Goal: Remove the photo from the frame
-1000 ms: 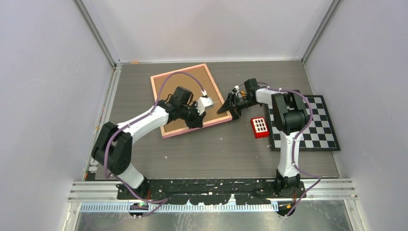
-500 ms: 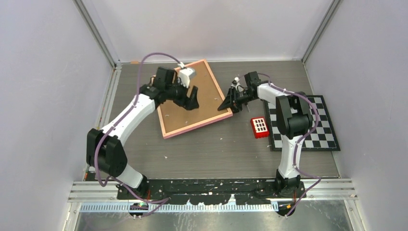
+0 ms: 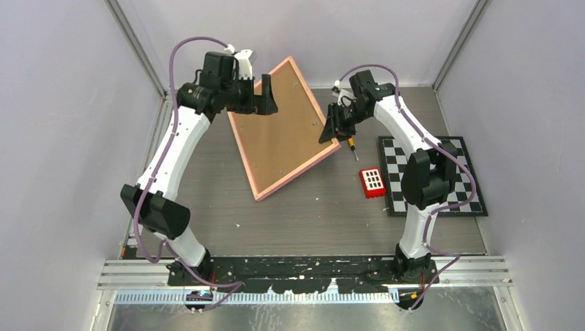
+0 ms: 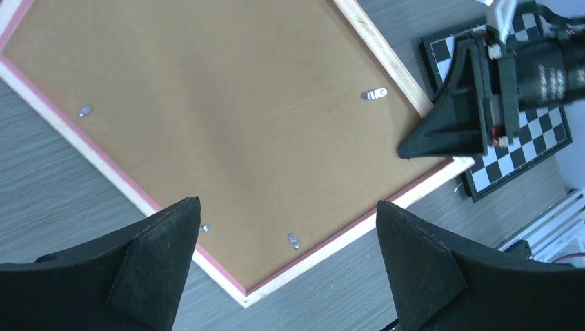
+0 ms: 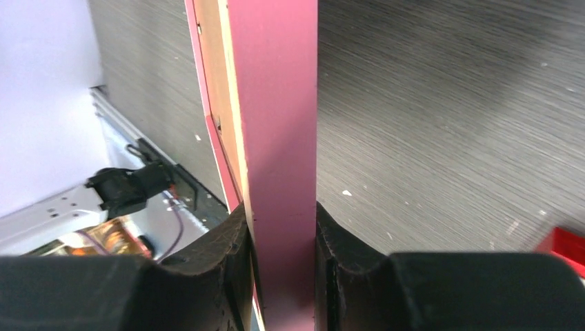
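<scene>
Brown fibreboard faces you: the frame [image 3: 286,127] is tilted, back up, at upper centre of the overhead view. Your right end effector [image 3: 331,131] pinches its right edge; only the right wrist view shows the pink border squeezed between the fingers [image 5: 221,248]. The left wrist view best shows the metal clips [image 4: 376,94]. Your left end effector [image 3: 268,105] hangs spread at the frame's upper left, gripping nothing.

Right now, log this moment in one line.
left end effector: open over frame | right end effector: shut on frame edge | frame: tilted, back showing | photo: not visible
</scene>
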Available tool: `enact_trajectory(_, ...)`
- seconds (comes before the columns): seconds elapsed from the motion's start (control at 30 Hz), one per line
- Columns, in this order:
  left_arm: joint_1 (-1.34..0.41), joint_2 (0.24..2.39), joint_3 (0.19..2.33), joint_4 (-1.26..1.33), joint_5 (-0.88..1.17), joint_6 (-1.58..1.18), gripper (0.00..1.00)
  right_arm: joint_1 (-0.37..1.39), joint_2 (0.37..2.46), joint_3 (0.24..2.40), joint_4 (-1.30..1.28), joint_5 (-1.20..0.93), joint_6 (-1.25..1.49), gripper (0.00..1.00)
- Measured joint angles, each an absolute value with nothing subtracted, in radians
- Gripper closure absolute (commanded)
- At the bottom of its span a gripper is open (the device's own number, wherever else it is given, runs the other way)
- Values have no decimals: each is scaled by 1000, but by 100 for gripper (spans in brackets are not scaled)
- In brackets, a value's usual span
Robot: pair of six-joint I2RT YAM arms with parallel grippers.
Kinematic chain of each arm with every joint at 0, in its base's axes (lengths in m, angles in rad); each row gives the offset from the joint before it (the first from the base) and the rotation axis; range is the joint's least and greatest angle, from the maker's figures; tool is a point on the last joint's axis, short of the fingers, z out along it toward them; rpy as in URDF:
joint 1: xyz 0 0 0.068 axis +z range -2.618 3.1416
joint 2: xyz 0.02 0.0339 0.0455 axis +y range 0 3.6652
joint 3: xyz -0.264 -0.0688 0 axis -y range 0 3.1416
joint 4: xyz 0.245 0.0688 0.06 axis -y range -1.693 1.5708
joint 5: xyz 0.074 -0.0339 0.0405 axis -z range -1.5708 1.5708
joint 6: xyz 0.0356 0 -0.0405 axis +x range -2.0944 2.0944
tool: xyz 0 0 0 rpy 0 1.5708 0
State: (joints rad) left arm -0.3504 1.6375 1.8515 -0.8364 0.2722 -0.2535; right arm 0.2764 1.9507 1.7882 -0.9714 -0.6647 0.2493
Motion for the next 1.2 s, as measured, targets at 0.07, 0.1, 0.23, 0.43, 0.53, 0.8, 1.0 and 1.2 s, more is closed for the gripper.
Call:
enact_trajectory(0.07, -343, 1668, 1919, -893, 265, -269, 0, 302, 1937, 1819, -1013, -609, 226, 100)
enact_trajectory(0.1, -337, 1680, 1944, -915, 265, -282, 0, 315, 1932, 1841, -1036, -576, 213, 100)
enact_trajectory(0.23, -306, 1720, 2019, -972, 295, -362, 0, 385, 1906, 1915, -1089, -449, 194, 99)
enact_trajectory(0.43, -286, 1838, 2201, -986, 335, -490, 0, 453, 1888, 2021, -1171, -325, 194, 99)
enact_trajectory(0.53, -284, 1864, 2222, -971, 360, -574, 0, 466, 1890, 2063, -1214, -280, 186, 100)
enact_trajectory(0.8, -284, 1986, 2243, -889, 406, -802, 0, 551, 1900, 2247, -1311, -72, 111, 100)
enact_trajectory(1.0, -284, 2017, 2255, -847, 417, -892, 0, 652, 1920, 2330, -1334, 76, 66, 100)
enact_trajectory(1.2, -284, 1985, 2225, -808, 421, -952, 3, 750, 1920, 2353, -1331, 184, 20, 100)
